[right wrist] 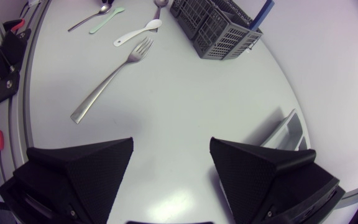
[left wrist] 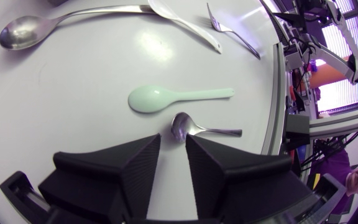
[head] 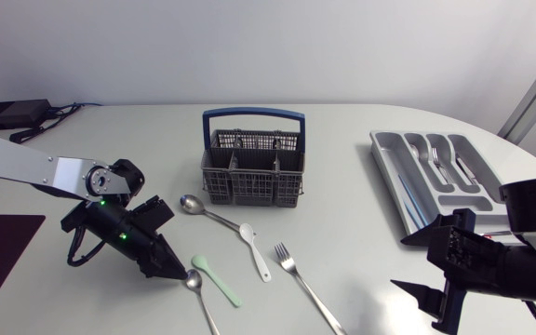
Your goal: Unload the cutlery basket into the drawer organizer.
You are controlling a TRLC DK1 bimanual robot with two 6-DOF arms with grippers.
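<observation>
Pale grey desk (head: 342, 214) fills the scene, with the grey cutlery basket (head: 252, 177) standing upright near its far middle, blue handle (head: 252, 115) arched over it. Well to the right lies the grey drawer organizer (head: 394, 181), set at an angle, with a metal fork (head: 435, 160) already in one of its long compartments. Five pieces lie loose on the desk in front of the basket: a large metal spoon (head: 205, 214) nearest it, a white spoon (head: 255, 249) whose bowl touches that spoon's handle tip, a loose fork (head: 307, 288) to the right, a mint-green spoon (left wrist: 173, 98), and a small metal spoon (left wrist: 197, 127) just beside the green one. The left end effector (left wrist: 173, 140) is low over the desk with only a narrow slit between its fingers and nothing held; the small metal spoon's bowl sits just ahead of its fingertips. The right end effector (right wrist: 171, 149) hangs near the organizer's near end with its fingers spread wide and empty, bare desk beneath it.
</observation>
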